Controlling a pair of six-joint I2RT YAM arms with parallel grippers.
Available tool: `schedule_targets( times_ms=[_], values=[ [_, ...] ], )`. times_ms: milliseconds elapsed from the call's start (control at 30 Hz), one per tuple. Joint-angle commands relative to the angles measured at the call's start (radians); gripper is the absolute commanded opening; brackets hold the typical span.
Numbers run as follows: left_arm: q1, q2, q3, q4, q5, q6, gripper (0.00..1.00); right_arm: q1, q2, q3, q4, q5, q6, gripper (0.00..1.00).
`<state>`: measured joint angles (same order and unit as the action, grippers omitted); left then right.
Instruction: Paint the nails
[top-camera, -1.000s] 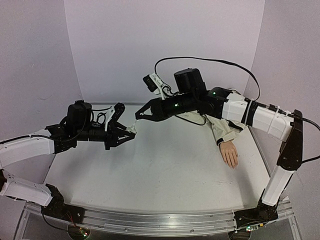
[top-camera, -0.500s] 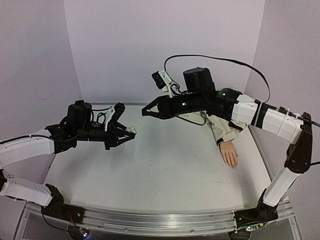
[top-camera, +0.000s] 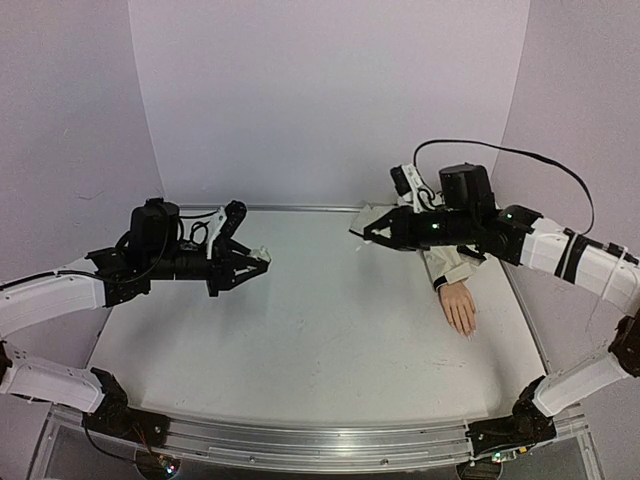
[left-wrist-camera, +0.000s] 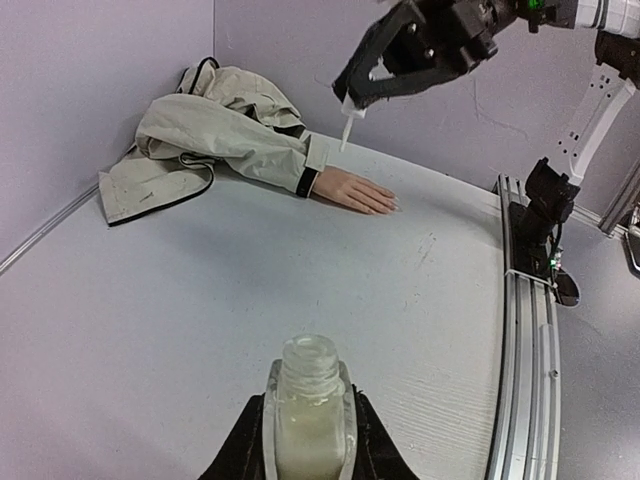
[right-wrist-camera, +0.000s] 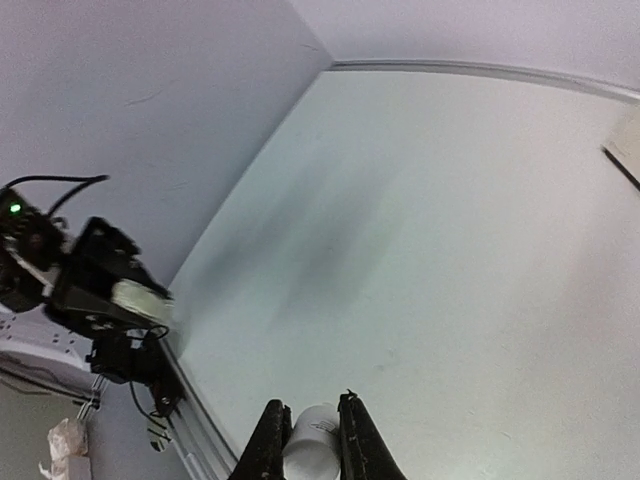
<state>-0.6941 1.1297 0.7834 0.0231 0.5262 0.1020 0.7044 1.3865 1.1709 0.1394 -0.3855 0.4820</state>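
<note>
The left gripper (left-wrist-camera: 306, 432) clamps an open bottle (left-wrist-camera: 308, 385) over the table's (top-camera: 300, 350) left side. The right gripper (top-camera: 367, 232) pinches the brush cap (right-wrist-camera: 313, 435) over the back, and the mannequin hand (top-camera: 460, 306) lies by the right edge.

Both arms stretch inward, the left gripper (top-camera: 258, 264) and right gripper (top-camera: 365, 234) facing each other, well apart, each clamped tight.

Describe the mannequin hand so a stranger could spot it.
Go to the right side of the white table, under the right arm. A beige jacket sleeve lies there, and the mannequin hand sticks out of its cuff. It's the only peach, skin-coloured thing around.
</note>
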Motion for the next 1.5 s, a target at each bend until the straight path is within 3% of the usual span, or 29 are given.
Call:
schedule_targets(
  times_ms=[0, 400, 733, 1167, 1467],
  values=[
    [0.002, -0.072, 0.085, 0.023, -0.022, -0.036, 0.00, -0.076, -0.136, -0.126, -0.085, 0.132, 0.059, 0.00],
    [0.002, -0.171, 0.167, -0.051, -0.075, 0.004, 0.00, -0.174, -0.278, -0.360, -0.384, 0.465, 0.257, 0.00],
    [0.004, -0.178, 0.162, -0.064, -0.087, 0.076, 0.00, -0.218, -0.207, -0.424, -0.392, 0.647, 0.285, 0.00],
    [0.004, -0.203, 0.122, -0.065, -0.106, 0.107, 0.00, -0.289, -0.135, -0.522, -0.210, 0.641, 0.211, 0.00],
    [0.004, -0.216, 0.111, -0.066, -0.114, 0.116, 0.00, -0.296, -0.076, -0.510, -0.170, 0.639, 0.191, 0.00]
  ],
)
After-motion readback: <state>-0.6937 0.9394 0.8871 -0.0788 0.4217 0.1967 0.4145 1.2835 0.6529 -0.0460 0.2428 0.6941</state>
